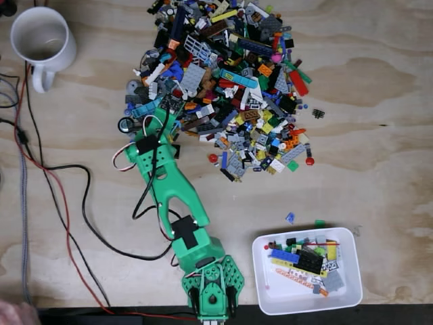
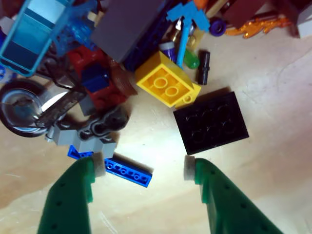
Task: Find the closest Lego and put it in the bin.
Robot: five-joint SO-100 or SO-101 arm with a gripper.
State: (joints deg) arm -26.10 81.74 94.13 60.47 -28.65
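**Arm stretched to the near edge of the Lego pile, fingers part open and empty**

You are working on a bare plywood table [image 1: 379,135] with pale, wavy grain. In the fixed view the green arm [image 1: 172,196] reaches from its base at the bottom edge up to the lower left fringe of the big Lego pile [image 1: 223,88]. A white mug [image 1: 40,40] sits in the top left corner, and red and black cables [image 1: 61,189] trail down the left side of the table. The white bin [image 1: 352,284] stands at the lower right, well apart from the pile, already holding a layer of mixed pieces. Two stray bits, a blue one [image 1: 289,217] and a green one [image 1: 319,223], lie just above its rim.

In the wrist view your gripper [image 2: 144,168] hangs over the table with both green fingers [image 2: 73,195] part open, nothing between them. A black plate [image 2: 212,122] lies just ahead of the right fingertip, flat on the wood and apart from the heap. A thin blue plate [image 2: 126,171] lies touching or just beside the left fingertip. A yellow brick [image 2: 165,80] sits tilted beyond the black plate, with a grey link piece [image 2: 87,131] and a wheel [image 2: 19,107] to the left. Bright light falls on the wood between the fingers.
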